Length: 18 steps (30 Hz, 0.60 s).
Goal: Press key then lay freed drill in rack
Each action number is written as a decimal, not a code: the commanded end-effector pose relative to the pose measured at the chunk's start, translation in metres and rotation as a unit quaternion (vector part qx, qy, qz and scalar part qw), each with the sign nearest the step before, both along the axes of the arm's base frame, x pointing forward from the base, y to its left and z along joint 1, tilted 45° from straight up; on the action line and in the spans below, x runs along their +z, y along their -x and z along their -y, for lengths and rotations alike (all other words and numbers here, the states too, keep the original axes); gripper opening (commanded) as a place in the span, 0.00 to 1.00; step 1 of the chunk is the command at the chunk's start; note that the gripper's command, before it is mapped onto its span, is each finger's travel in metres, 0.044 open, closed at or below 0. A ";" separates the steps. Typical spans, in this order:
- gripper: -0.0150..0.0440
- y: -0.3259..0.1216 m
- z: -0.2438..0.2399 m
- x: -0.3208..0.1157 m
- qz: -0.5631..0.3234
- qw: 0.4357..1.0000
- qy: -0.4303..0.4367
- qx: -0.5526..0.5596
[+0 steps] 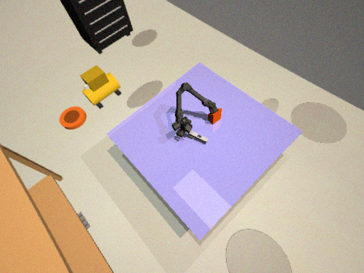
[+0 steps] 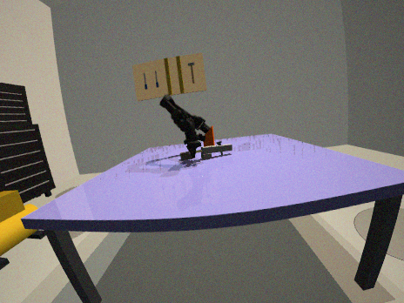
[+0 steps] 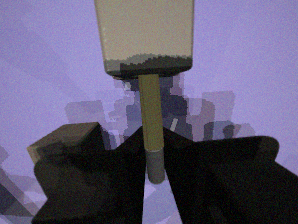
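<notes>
The arm reaches down from its orange base point(image 1: 215, 116) to the middle of the lavender desk point(image 1: 235, 157), where the tool point(image 3: 152, 150) is closed on the drill point(image 3: 151, 120). In the wrist view the two dark fingers press in from either side of the drill's thin olive shaft, near its grey lower end, which sticks out just below them. The shaft runs straight up the picture into a tan block point(image 3: 145, 35), its upper end lost in the dark shadowed mouth at the bottom of that block. To the left of the fingers, low against the desk, sits a small tan-topped piece point(image 3: 62, 137); whether it is the key cannot be told from this view.

From the top view, the tool point(image 1: 183, 127) sits at the left end of a short pale fixture point(image 1: 198, 137) that lies flat on the desk, just beside the arm's wrist. The exterior view shows the same fixture point(image 2: 215, 150) as a low grey bar with the tool point(image 2: 188, 153) at its near end and the orange base behind it. A paler rectangle point(image 1: 202, 198) marks the desk surface well apart from the arm, toward the near corner.

Off the desk, the floor holds a yellow machine point(image 1: 99, 84), an orange ring point(image 1: 72, 118) and a black drawer cabinet point(image 1: 100, 20). A brown pegboard point(image 2: 170, 76) with small tools hangs on the back wall.
</notes>
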<state>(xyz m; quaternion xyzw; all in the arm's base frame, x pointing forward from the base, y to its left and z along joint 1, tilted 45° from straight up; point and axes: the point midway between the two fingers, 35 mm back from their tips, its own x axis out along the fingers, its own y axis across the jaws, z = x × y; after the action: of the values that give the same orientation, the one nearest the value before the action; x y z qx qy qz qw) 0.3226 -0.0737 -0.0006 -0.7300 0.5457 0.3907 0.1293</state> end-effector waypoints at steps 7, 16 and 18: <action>0.25 0.001 -0.001 0.002 0.000 1.000 0.000 0.000; 0.25 -0.002 0.002 0.005 0.000 1.000 0.000 0.000; 0.25 -0.002 0.003 0.006 0.000 1.000 0.000 0.000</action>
<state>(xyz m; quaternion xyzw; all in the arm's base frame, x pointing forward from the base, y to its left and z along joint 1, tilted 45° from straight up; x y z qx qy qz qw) 0.3224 -0.0751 0.0022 -0.7288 0.5466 0.3913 0.1303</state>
